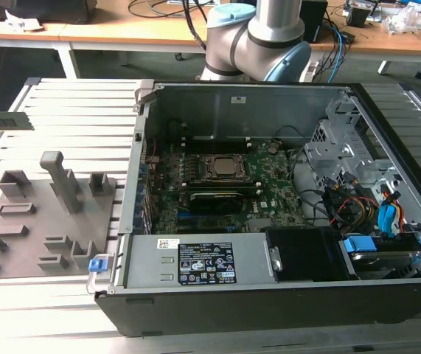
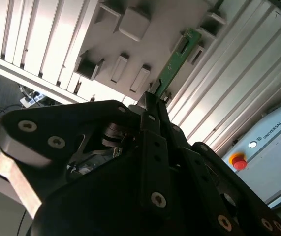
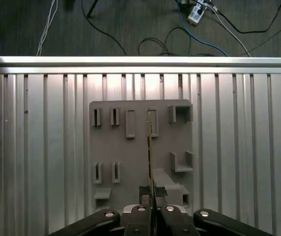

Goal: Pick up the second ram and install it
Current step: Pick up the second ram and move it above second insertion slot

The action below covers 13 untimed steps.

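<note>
The gripper (image 3: 150,192) is clenched around the middle of the second ram (image 3: 150,147), seen edge-on in the first wrist view over the gray fixture plate (image 3: 140,169). In the exterior view the second ram (image 1: 7,122) hangs above the slotted aluminium table (image 1: 70,118), well apart from the open computer case (image 1: 269,192) on the exterior view's right.

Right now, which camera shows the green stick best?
The second wrist view: the second ram shows its broad green face. The first wrist view sees it edge-on; the exterior view has it at its left.
</note>
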{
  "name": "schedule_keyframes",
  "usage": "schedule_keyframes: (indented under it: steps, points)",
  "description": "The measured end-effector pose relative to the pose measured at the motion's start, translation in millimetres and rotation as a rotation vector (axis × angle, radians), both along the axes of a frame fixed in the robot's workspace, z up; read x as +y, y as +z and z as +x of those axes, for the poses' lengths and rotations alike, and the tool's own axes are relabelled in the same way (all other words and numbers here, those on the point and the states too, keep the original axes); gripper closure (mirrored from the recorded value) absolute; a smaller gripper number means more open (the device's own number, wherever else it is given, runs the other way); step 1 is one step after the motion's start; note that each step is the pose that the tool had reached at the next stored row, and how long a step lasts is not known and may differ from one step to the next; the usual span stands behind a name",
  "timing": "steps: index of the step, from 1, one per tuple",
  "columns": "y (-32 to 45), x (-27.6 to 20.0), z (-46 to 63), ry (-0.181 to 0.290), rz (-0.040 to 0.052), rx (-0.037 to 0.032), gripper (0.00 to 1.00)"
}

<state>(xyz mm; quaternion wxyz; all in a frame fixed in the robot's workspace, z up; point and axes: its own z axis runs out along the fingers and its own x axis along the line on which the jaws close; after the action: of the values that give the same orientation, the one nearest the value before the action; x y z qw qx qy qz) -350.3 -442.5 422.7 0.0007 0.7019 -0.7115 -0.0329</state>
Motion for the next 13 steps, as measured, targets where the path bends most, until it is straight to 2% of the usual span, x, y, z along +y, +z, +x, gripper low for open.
schedule_keyframes:
  steps: [3, 10, 13]
  points:
    - [0.0, 0.0, 11.5, 0.000, 0.0000, -0.0001, 0.86]
    - [-0.1, 0.4, 49.7, 0.000, 0.0001, -0.0001, 0.86]
    - [0.0, 0.4, 56.6, 0.000, 0.0000, 0.0000, 0.86]
